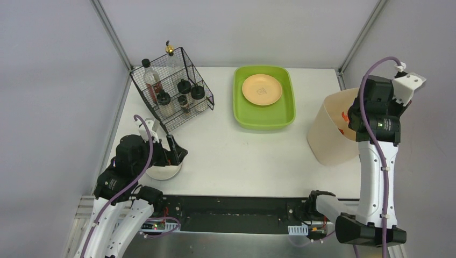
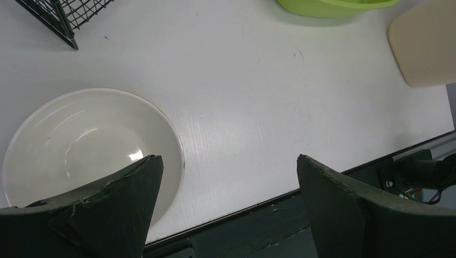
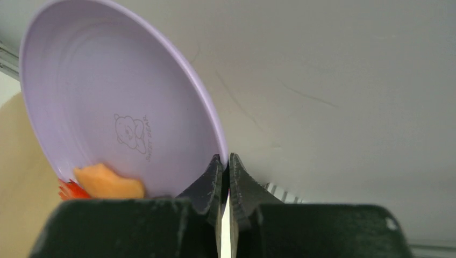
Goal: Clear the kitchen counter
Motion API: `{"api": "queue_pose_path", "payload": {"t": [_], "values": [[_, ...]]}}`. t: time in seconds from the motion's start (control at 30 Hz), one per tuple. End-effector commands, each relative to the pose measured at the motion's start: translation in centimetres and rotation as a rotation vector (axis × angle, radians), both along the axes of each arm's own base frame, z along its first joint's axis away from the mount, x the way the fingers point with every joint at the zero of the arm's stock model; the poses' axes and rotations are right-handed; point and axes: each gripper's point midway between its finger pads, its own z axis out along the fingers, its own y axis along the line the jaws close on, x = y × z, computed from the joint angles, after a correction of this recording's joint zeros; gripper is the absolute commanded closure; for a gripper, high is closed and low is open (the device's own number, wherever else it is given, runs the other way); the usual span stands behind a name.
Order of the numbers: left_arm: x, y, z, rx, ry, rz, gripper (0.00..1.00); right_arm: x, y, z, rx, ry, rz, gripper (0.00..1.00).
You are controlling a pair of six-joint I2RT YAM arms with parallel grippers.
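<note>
Step, as judged: emptying plate into bin.
Right gripper (image 3: 226,161) clenched on rim of purple plate (image 3: 107,91), tilted over beige bin (image 1: 329,131) at 3 o'clock of kitchen counter (image 1: 242,156).
Food scraps (image 3: 105,184) sit at plate's low edge.
Left gripper (image 2: 227,161) released, above white bowl (image 2: 80,140) at 8 o'clock.
Next likely: steeper tilt, so scraps drop.

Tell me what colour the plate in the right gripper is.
Pale lilac plate, with a small bear drawing; clearest in the right wrist view.
</note>
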Motion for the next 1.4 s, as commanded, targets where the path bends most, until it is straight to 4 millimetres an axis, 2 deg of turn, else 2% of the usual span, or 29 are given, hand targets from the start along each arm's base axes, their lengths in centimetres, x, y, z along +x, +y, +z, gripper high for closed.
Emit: {"api": "queue_pose_path", "payload": {"t": [0.0,0.13,0.5,0.77,1.07,1.37], "values": [[0.3,-0.3,0.7,-0.008,-0.039,-0.013,0.00,-0.9,-0.6,4.2,-0.163,-0.040,-0.047,1.00],[0.4,-0.3,0.7,-0.007,-0.038,-0.012,0.00,-0.3,-0.4,5.5,-0.241,-0.023,-0.011,1.00],[0.4,-0.3,0.6,-0.005,-0.034,-0.012,0.00,1.2,0.7,7.5,-0.413,0.083,0.074,1.00],[0.5,-0.2,0.6,-0.003,-0.037,-0.005,0.00,2.2,1.7,8.4,-0.493,0.136,0.123,1.00],[0.5,-0.1,0.6,-0.002,-0.037,-0.002,0.00,3.9,3.8,8.9,-0.675,0.270,0.205,1.00],[0.5,-0.1,0.5,0.002,-0.033,-0.001,0.00,3.9,4.5,9.8,-0.661,0.230,0.233,1.00]]}}
